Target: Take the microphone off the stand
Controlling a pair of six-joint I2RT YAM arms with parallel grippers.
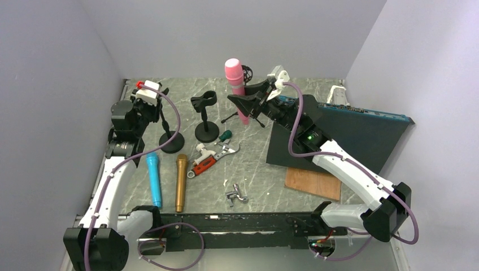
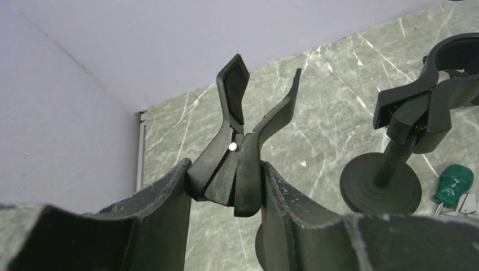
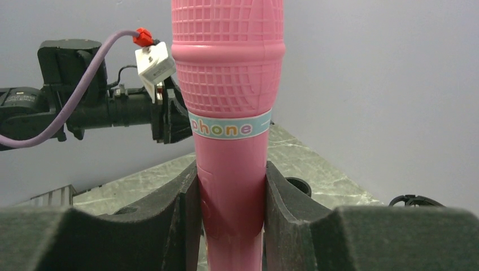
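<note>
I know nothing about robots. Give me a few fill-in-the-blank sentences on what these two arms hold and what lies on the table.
1. The microphone in the right gripper is coloured ___.
2. The stand clip in the left gripper is ___, with no microphone in it.
3. Beside the gold microphone on the table lies a ___ one.
Missing words: pink; empty; blue.
</note>
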